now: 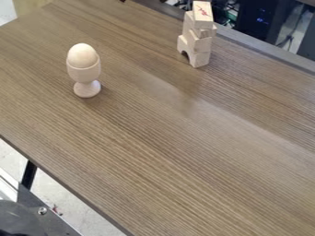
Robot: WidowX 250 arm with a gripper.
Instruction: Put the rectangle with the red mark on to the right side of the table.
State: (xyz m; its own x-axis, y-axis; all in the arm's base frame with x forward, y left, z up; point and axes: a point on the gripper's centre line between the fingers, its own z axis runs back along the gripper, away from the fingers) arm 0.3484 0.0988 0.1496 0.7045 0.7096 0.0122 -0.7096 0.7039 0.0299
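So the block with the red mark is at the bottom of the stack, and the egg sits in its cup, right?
No, the camera view shows the block with the red mark on top of the stack; the egg does sit in its cup.

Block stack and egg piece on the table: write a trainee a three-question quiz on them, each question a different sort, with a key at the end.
1. Multiple choice: where in the stack of wooden blocks is the block with the red mark?
A) At the bottom
B) On top
C) In the middle
2. True or false: the egg-shaped piece sits in the cup.
3. Fill in the blank: the bottom block has an opening shaped like an ____.

Key: 1. B; 2. True; 3. arch
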